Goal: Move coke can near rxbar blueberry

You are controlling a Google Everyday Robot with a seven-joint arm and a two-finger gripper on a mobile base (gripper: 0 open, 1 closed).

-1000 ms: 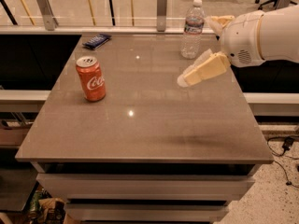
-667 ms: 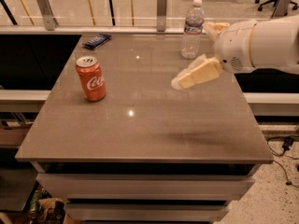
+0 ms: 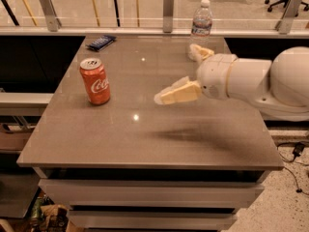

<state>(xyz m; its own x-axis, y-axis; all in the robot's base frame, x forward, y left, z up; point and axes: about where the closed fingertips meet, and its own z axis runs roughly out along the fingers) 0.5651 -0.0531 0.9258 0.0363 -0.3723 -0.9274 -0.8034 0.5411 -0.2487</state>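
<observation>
The coke can point(image 3: 95, 81) stands upright on the left part of the grey table point(image 3: 145, 139). It is red-orange with white script and a silver top. The rxbar blueberry point(image 3: 101, 42) lies flat in its dark blue wrapper at the table's far left corner, behind the can. My gripper point(image 3: 174, 74) hovers above the table's middle, to the right of the can and apart from it. It is open and empty. One pale finger point(image 3: 176, 93) points left towards the can, and the other finger point(image 3: 198, 52) sits further back.
A clear plastic water bottle point(image 3: 202, 23) stands at the table's far edge, behind the gripper. My white arm point(image 3: 260, 81) reaches in from the right. A glass railing with metal posts point(image 3: 167, 4) runs behind the table. Drawers sit under the tabletop.
The gripper and arm have moved left across the table towards the can. The can, the bar and the bottle have not moved.
</observation>
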